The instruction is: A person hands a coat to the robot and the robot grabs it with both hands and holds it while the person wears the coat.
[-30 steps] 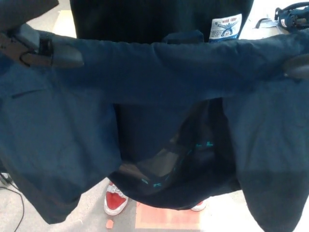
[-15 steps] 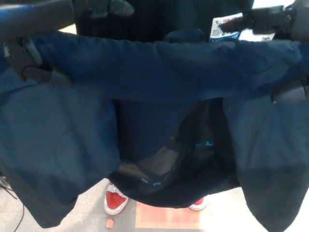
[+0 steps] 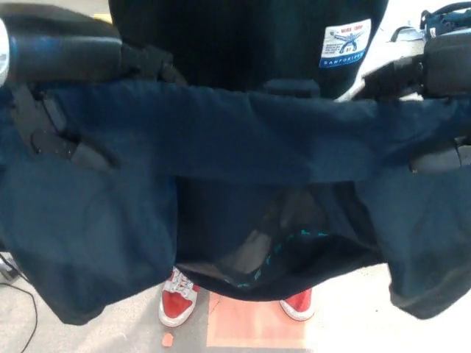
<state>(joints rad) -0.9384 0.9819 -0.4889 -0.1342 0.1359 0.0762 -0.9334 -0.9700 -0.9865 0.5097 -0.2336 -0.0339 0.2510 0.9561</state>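
Head view: a dark navy coat [image 3: 243, 132] is stretched across the frame, its collar edge pulled taut between the two robot hands and its panels hanging down on both sides. The left hand [image 3: 55, 136] grips the coat's left end, the right hand [image 3: 441, 154] its right end. Behind it stands a person in a black top [image 3: 243, 40] bearing a white label [image 3: 346, 43], red-and-white shoes [image 3: 176, 303] showing below on an orange floor tile [image 3: 254, 323].

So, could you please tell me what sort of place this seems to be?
Probably an indoor lab or workshop, though little shows: a pale hard floor with an orange marked patch, a loose cable at the left, and bluish equipment in the top right corner.
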